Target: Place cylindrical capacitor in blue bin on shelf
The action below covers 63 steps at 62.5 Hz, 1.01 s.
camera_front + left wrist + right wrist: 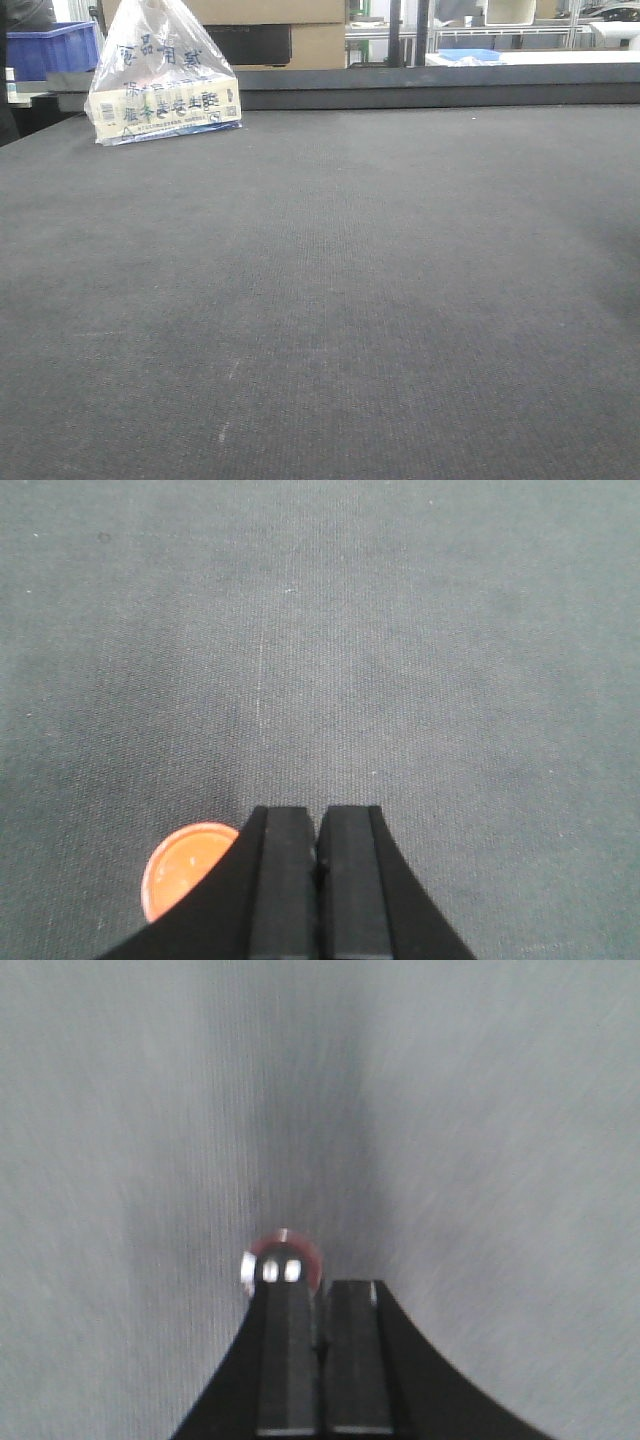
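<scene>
Right hand [322, 1286] pressed closed, capacitor [284, 1258] at its tip.

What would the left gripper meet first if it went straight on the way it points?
Only bare mat, it seems; depth is unclear. The orange disc lies off to the side of the shut left gripper.

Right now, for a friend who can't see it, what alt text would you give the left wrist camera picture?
The left gripper, two black fingers pressed together, points out from the bottom edge over a dark grey woven table surface. An orange disc shows at lower left, partly hidden behind a finger.
</scene>
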Available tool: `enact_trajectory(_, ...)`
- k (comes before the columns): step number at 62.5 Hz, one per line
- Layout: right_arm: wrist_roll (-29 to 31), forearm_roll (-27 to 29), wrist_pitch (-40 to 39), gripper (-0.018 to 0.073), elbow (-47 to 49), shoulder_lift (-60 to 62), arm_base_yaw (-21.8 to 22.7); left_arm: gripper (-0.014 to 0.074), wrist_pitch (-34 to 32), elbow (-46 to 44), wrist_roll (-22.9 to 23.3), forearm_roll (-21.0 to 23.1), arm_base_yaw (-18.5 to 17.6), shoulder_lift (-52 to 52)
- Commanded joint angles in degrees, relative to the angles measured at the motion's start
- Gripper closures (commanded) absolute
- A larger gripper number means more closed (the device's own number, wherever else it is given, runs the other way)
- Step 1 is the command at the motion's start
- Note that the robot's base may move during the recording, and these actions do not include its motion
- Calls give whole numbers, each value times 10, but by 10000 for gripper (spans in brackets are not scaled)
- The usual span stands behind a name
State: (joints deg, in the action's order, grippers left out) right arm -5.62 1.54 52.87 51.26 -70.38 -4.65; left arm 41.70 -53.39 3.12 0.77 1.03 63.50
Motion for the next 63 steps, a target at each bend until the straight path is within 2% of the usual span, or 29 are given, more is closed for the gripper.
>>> enact_trajectory(1, 3, 2, 5, 727, 5, -21, -10, 707, -11, -5, 0, 1, 0, 4)
enact_trajectory(8, 3, -10, 0, 713, 7, -42, -35, 707, -10, -5, 0, 1, 0, 4)
enact_trajectory(12, 3, -19, 0, 641, 7, -51, -42, 707, -8, -5, 0, 1, 0, 4)
enact_trajectory(18, 3, -21, -6, 433, 7, -59, -42, 707, -3, -5, 0, 1, 0, 4)
enact_trajectory(24, 3, -24, -18, 165, 7, -62, -42, 707, -3, -5, 0, 1, 0, 4)
enact_trajectory(27, 3, -24, -24, 111, 7, -66, -41, 707, -3, -5, 0, 1, 0, 4)
enact_trajectory(49, 3, -3, -42, 95, 7, -152, -28, 707, 7, -5, 0, 2, 0, 4)
enact_trajectory(63, 2, 2, -49, 95, 7, -160, -23, 707, 18, -5, 0, 2, 0, 4)
